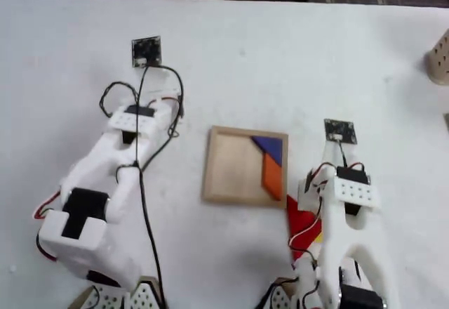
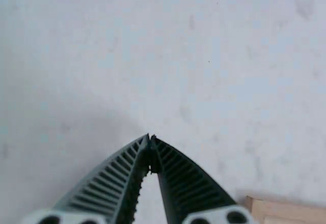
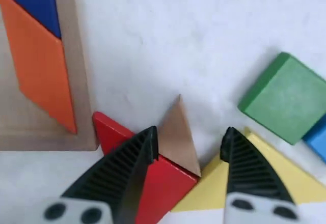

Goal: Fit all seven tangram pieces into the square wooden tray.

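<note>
- The square wooden tray (image 1: 235,168) is seen lying flat on the white table (image 1: 280,63), between the two arms.
- Two pieces are seated in the tray along the side nearest the right arm: a dark blue piece (image 1: 271,147) in one corner and an orange parallelogram (image 1: 273,175) touching it.
- The left gripper (image 2: 151,141) is held clenched with its tips meeting, over bare table near a tray corner. Nothing is grasped.
- The right gripper (image 3: 189,142) is spread open and released, over loose pieces just outside the tray.
- A small tan wooden triangle (image 3: 175,132) is found between its fingers, touching a red triangle (image 3: 168,183). A yellow triangle (image 3: 300,186) adjoins the red one.
- A green square block (image 3: 285,96) and a light blue piece (image 3: 318,138) are set nearby, well apart from the tray.
</note>
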Robot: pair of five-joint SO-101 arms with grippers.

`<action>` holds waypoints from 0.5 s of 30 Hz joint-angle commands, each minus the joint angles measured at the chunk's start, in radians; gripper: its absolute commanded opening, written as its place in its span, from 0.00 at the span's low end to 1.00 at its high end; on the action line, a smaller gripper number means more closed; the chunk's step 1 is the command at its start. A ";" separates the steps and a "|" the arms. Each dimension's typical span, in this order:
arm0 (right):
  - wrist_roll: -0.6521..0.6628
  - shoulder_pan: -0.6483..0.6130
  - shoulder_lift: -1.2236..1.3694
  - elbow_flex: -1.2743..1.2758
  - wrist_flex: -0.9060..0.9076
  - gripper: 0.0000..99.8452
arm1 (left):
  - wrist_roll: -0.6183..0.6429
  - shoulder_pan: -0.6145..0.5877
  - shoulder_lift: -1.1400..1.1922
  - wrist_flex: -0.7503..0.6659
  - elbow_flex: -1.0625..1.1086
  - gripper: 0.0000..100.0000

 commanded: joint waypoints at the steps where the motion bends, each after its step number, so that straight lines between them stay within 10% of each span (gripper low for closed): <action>1: 0.071 -0.010 0.035 -0.037 0.051 0.20 | -0.005 0.013 -0.002 -0.020 -0.057 0.02; 15: 0.167 -0.030 0.050 0.003 0.042 0.14 | -0.005 0.013 -0.002 -0.021 -0.057 0.02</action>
